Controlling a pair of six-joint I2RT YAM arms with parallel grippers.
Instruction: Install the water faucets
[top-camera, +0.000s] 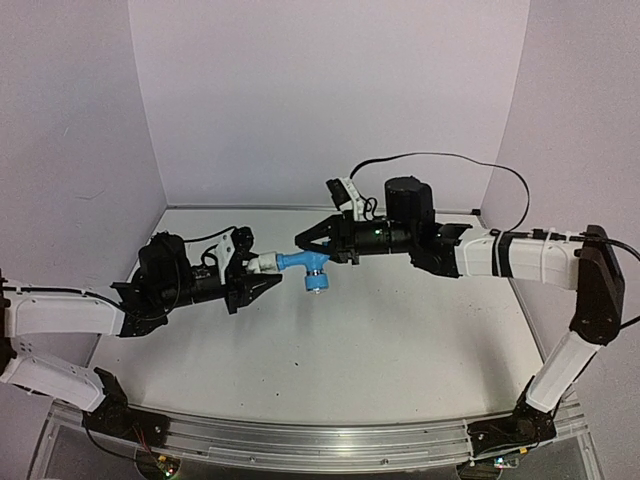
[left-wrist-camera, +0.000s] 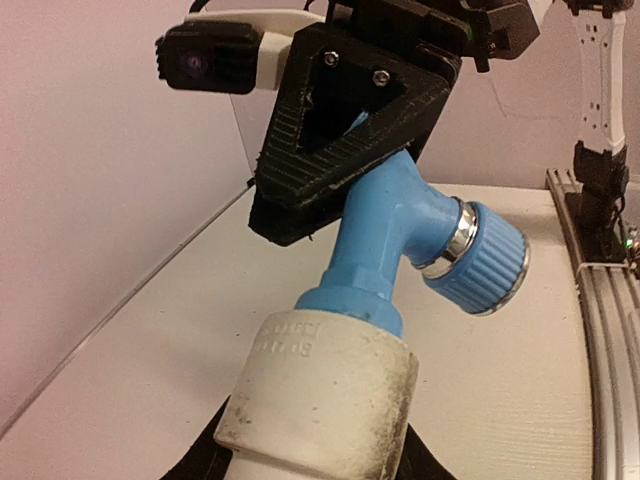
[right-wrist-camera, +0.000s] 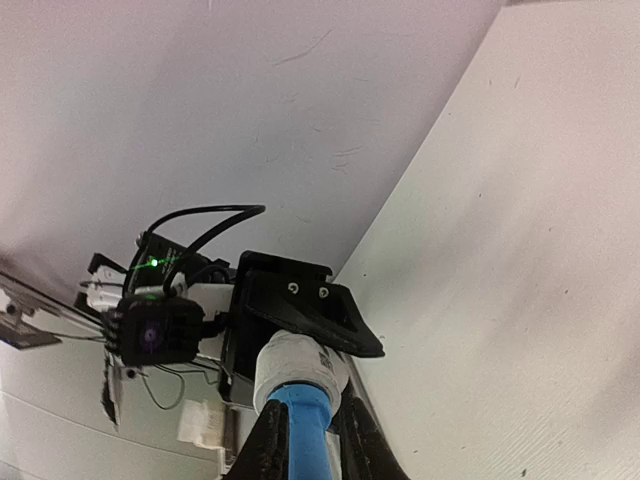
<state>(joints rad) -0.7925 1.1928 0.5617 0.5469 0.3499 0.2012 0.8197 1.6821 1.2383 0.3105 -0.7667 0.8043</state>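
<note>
**Workpiece position.** The blue tap (top-camera: 300, 262) and the white fitting (top-camera: 267, 263) are held end to end in the air. They are clear of the desk (top-camera: 360, 350), over its central area and roughly midway between its left and right edges. In the top view the pair lies nearly level, fitting on the left and tap on the right.

**Left jaws.** The left arm (top-camera: 60, 312) reaches in from the left edge. The left jaws are clenched on the white fitting. In the left wrist view its cylindrical body (left-wrist-camera: 320, 395) emerges from between the black fingers at the bottom of the picture.

**Right jaws.** The right arm (top-camera: 520, 255) reaches in from the right edge. The right jaws are clenched on the blue tap. The right wrist view shows the tap body (right-wrist-camera: 300, 435) running up between the two fingers.

**Joint.** The tap's collar end (left-wrist-camera: 350, 300) sits against the mouth of the fitting. How far it is seated cannot be told.

**Knob.** The ribbed blue knob (left-wrist-camera: 488, 262) carries a bright metal ring. It branches off the tap body and in the top view points down toward the near edge.
</note>
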